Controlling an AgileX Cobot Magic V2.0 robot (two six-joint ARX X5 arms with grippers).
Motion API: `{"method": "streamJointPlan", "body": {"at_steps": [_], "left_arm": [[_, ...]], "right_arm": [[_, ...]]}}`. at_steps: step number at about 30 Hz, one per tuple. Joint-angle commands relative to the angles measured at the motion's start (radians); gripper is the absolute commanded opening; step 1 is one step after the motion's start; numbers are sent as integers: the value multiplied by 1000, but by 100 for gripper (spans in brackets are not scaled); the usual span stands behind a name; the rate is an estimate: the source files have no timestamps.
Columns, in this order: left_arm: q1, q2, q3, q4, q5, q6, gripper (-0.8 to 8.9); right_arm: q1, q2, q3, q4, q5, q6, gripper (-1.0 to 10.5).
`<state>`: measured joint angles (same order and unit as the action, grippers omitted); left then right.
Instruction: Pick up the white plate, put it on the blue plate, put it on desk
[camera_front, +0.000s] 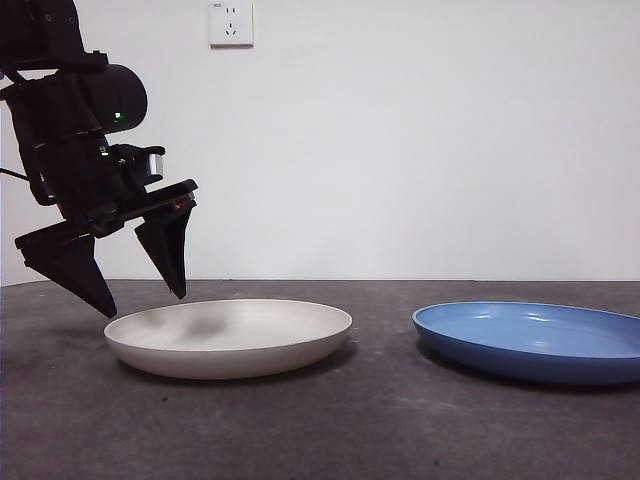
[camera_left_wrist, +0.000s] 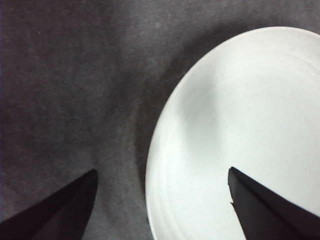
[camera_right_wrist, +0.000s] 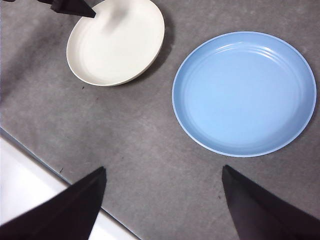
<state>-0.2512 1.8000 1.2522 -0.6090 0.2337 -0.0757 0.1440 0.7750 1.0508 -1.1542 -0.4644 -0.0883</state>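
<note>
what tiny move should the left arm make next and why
Probably lower the left end effector straight down a little. Its jaws are open and straddle the near rim of the white plate, one tip over the desk, the other over the plate's inside, both just above it. The blue plate sits apart, empty.

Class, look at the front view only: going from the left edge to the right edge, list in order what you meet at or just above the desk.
Left gripper, jaws open above the plate's left rim → white plate → blue plate.
</note>
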Motion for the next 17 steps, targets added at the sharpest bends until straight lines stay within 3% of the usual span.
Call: {"method": "streamJointPlan", "body": {"at_steps": [1,8,17], "left_arm": [[-5,32,22,2,-1,11,403],[-5,52,22,-8,6,11,396],[-5,54,22,-22,6,10,211]], "right_arm": [[5,8,16,9,2,10,374],[5,8,16,9,2,10,374],[5,8,16,9,2,10,374]]}}
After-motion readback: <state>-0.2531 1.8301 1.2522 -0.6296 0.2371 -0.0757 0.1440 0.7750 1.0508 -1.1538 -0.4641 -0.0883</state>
